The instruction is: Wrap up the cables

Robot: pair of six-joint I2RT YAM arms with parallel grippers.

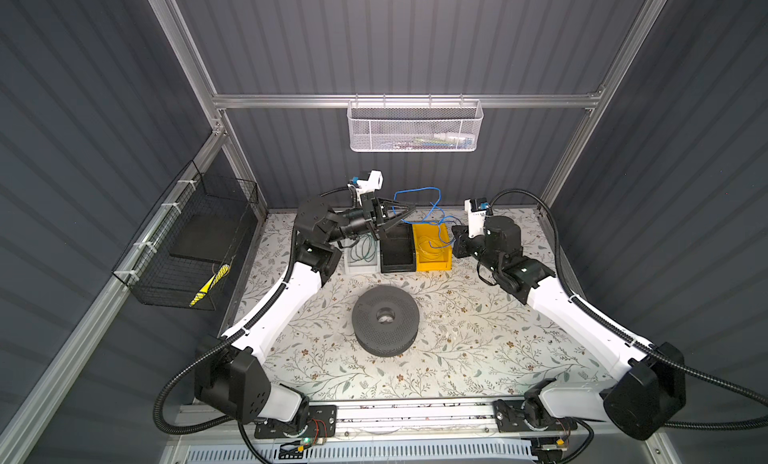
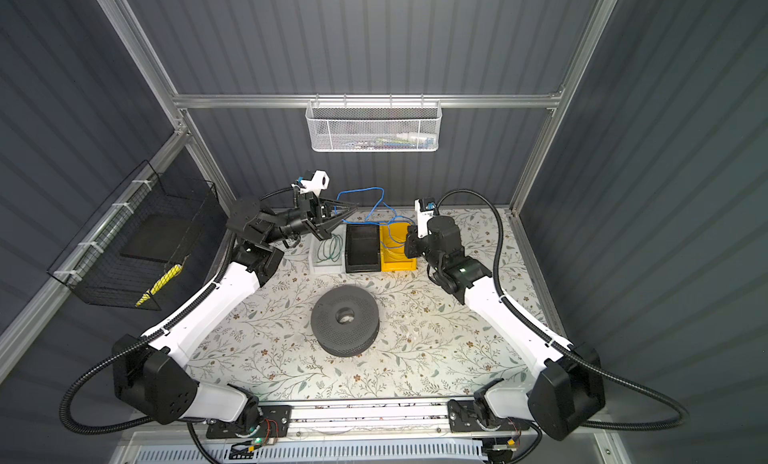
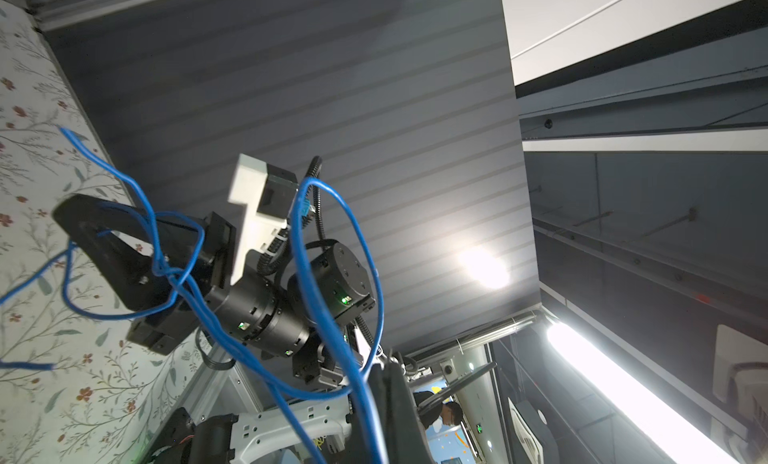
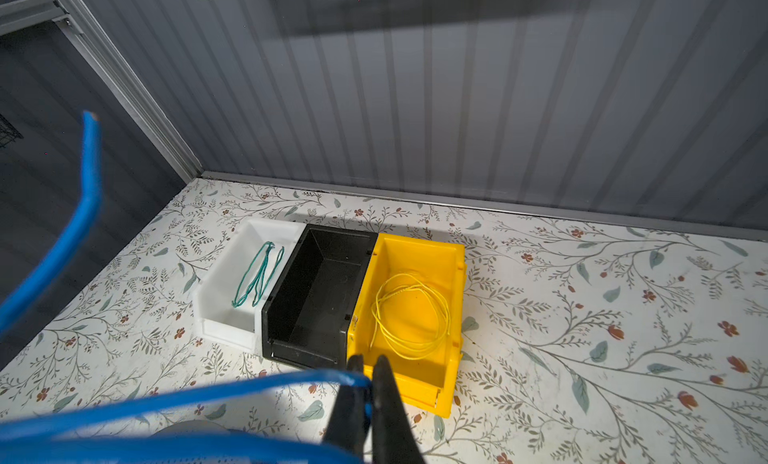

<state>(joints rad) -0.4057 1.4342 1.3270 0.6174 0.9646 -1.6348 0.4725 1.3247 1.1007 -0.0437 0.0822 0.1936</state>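
In both top views the wire (image 1: 415, 189) hangs in loose blue loops at upper centre, in the air above the bins and strung between the two arms. The left gripper (image 1: 409, 210) has its fingers closed to a point on it. The right gripper (image 1: 456, 241) sits over the yellow bin (image 1: 432, 264), and its fingers are hidden under the wrist here.

The left wrist view shows the tangle itself. At the left of the frame, strands cross and twist over the right gripper's fingers (image 3: 104, 249). A wide loop stands at centre and a free end at upper left. At bottom centre the left fingers are shut on a strand.

The right wrist view shows the right fingers (image 4: 386, 383), at lower centre, pinched shut on the wire. It also shows the bins' contents on the desk (image 4: 582, 316): a green wire (image 4: 257, 274) in the white bin (image 4: 224, 329), a yellow coil (image 4: 411, 312) in the yellow bin, and nothing in the black bin (image 4: 316, 299).

The step looks like mid-air coiling. The next move calls for gathering the uneven loops into one coil, probably bound for the black bin.
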